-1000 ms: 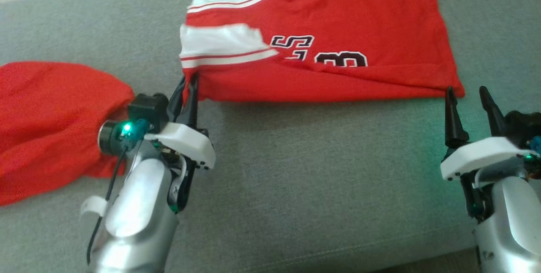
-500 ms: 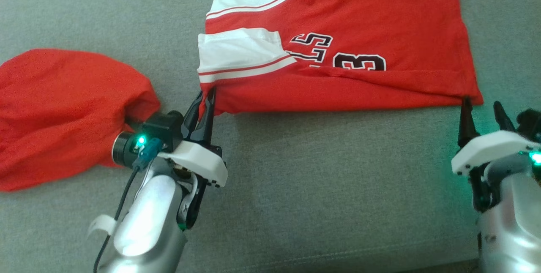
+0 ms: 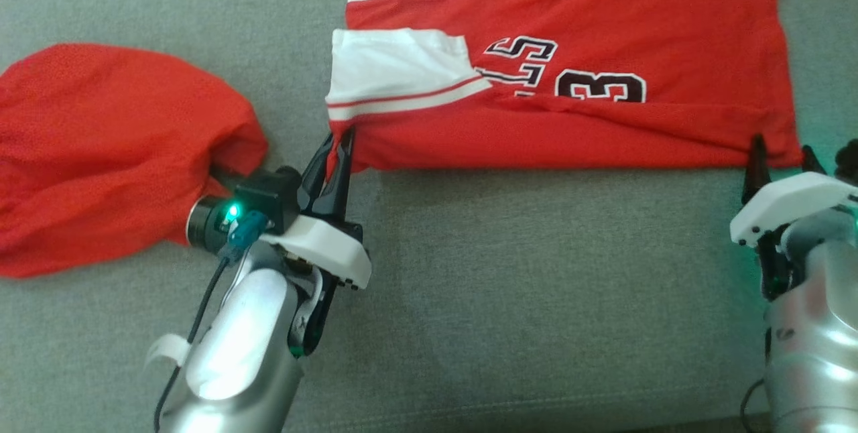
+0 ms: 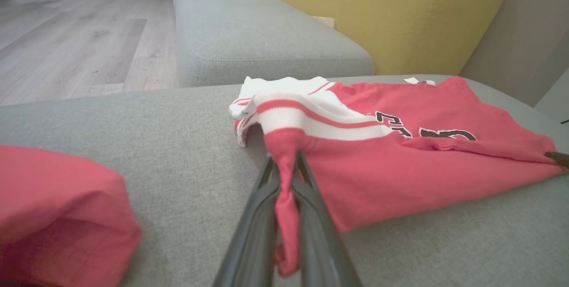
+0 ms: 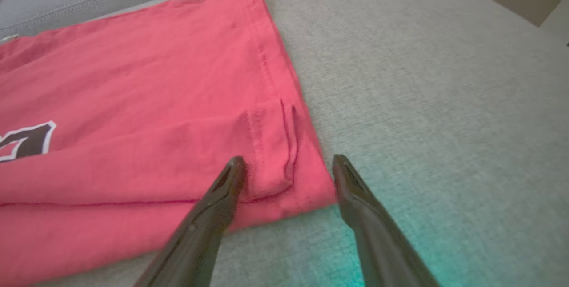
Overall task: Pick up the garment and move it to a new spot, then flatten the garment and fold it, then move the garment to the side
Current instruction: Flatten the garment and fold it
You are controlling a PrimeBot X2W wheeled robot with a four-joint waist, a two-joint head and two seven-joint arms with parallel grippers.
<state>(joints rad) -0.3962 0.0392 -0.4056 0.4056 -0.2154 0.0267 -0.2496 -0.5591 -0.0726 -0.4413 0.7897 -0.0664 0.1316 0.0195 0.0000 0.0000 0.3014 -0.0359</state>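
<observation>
The garment (image 3: 570, 131) is a red jersey with white striped sleeves and dark numbers, spread across the grey sofa seat (image 3: 536, 285). My left gripper (image 3: 340, 141) is shut on its near left corner, and the red cloth is pinched between the fingers in the left wrist view (image 4: 284, 158). My right gripper (image 3: 782, 148) is open at the near right corner. In the right wrist view (image 5: 289, 160) its fingers straddle the hemmed corner of the garment (image 5: 133, 100), one tip over the cloth, the other over the seat.
A second red cloth (image 3: 114, 151) lies bunched at the left, right beside my left wrist. Another grey cushion (image 4: 266, 33), a yellow backrest (image 4: 391, 11) and wooden floor (image 4: 66, 33) lie beyond the garment.
The head camera has moved, so the whole picture has slid. Both grippers keep their places at the garment's near corners, left shut on cloth, right open.
</observation>
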